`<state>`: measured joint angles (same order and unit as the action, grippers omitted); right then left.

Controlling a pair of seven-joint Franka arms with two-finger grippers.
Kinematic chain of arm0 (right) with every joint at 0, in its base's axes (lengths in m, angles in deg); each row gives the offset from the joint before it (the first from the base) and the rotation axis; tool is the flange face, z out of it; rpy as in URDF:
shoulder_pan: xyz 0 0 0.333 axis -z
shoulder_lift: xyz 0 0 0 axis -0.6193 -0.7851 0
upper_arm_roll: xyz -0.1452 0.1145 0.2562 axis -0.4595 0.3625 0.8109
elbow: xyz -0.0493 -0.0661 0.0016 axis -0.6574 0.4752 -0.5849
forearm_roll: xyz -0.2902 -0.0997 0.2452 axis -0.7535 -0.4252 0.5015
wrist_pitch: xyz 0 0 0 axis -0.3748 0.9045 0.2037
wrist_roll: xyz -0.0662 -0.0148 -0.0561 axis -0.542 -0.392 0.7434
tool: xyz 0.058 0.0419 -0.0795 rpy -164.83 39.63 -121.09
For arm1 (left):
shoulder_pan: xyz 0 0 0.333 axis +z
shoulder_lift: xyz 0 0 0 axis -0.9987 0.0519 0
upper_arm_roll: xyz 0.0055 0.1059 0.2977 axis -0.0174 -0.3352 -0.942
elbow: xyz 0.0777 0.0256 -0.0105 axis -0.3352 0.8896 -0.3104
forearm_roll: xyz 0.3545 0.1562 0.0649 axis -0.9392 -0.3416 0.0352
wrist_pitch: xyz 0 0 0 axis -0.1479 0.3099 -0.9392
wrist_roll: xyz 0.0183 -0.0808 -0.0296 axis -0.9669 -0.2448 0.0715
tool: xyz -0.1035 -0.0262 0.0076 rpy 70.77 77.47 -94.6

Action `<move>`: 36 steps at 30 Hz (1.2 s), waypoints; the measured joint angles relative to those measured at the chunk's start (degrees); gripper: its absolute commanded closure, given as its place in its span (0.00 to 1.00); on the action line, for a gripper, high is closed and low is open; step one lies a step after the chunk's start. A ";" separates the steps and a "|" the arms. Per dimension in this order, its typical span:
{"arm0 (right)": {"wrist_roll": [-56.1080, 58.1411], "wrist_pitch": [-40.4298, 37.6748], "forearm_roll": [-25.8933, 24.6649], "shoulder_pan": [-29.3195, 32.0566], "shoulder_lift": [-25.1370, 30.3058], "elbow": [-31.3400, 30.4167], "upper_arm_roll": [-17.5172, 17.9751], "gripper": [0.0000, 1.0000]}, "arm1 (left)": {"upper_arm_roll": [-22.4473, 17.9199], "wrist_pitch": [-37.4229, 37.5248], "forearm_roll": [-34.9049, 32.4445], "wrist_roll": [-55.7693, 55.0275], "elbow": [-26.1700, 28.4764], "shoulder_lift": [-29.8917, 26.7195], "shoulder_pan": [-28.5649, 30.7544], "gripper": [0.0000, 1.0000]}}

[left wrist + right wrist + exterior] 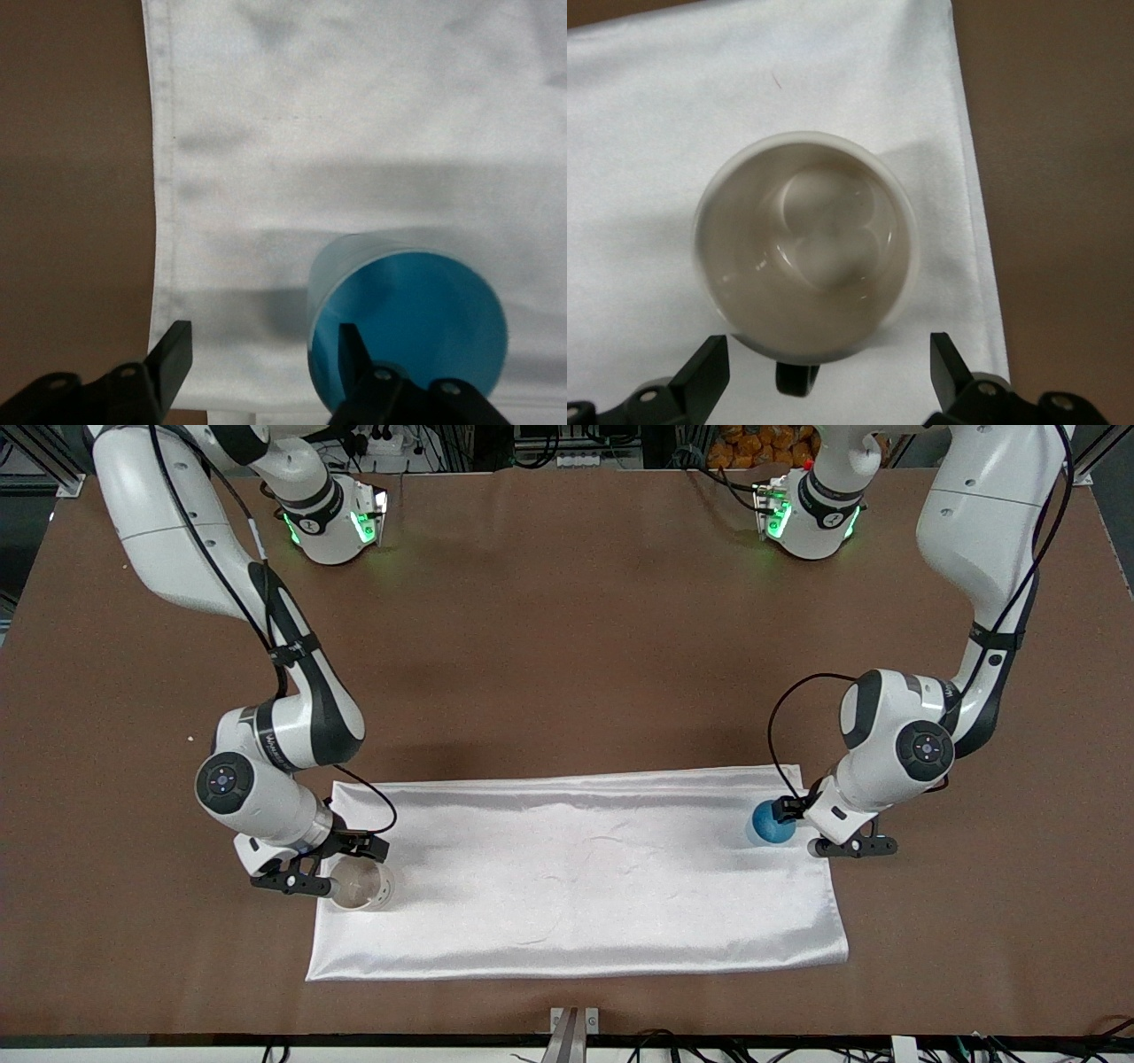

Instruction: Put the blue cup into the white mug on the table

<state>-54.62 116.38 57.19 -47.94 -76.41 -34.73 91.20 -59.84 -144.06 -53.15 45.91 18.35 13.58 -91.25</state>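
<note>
Two end effectors were down low over the shiny white rectangular cloth [576, 872] spread on the matte brown surface [567, 646], one at each end of it.

The left end effector [802, 828] sat at the cloth's edge toward the left arm's end of the surface. Its fingers [173, 354] were spread wide, and from the left wrist view one fingertip looked like it sat just inside the rim of the small round bright-blue cup [407, 332] with the other outside the wall, over bare cloth. So it straddled the cup's wall but hadn't closed on anything, and I couldn't tell if either pad was actually touching. The blue cup stood upright on the cloth, right by the cloth's hem.

The right end effector [341, 864] was at the cloth's corner toward the right arm's end of the surface, right above the small cream-white cylindrical mug [363, 886]. Its fingers [704, 372] were also wide open, one on each side of the mug's black handle [796, 382], with a clear gap to the handle on both sides. It held nothing. The white mug stood upright on the cloth, mouth up, with nothing inside it, just shiny reflections on the bottom.

The cup and the mug were well apart, with nearly the whole length of the cloth between them.
</note>
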 measured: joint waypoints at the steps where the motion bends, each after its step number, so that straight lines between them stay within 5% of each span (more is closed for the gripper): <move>1: -0.36 0.49 0.00 -0.24 -0.28 0.04 0.00 0.00 | 0.00 -0.01 0.00 0.00 0.00 0.03 -0.01 0.63; 11: -0.94 2.61 0.00 -0.71 -3.42 1.98 -0.21 0.00 | 0.00 -0.07 0.00 0.00 0.00 0.10 -0.06 0.99; 15: -0.94 3.60 0.00 -0.65 -4.19 2.29 -0.28 0.00 | 0.33 -0.24 0.02 -0.03 -0.22 -0.13 -0.15 1.00; 18: -0.95 4.39 0.00 -0.57 -4.73 2.55 -0.32 0.15 | 0.34 -0.27 0.02 -0.12 -0.30 -0.13 -0.31 1.00; 26: -0.93 4.76 -0.03 -0.06 -5.20 3.36 -0.49 0.91 | 0.38 -0.31 0.02 -0.13 -0.39 -0.13 -0.33 1.00; 29: -0.93 4.76 -0.03 -0.02 -5.20 3.46 -0.50 1.00 | 0.38 -0.31 0.02 -0.13 -0.40 -0.13 -0.31 1.00; 36: -0.93 4.76 -0.03 -0.02 -5.28 3.46 -0.51 1.00 | 0.27 -0.31 0.01 -0.13 -0.58 -0.13 -0.27 1.00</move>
<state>-55.55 121.14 57.16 -47.96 -81.68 -31.27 90.70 -59.57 -144.37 -53.13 45.78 17.77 13.46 -91.52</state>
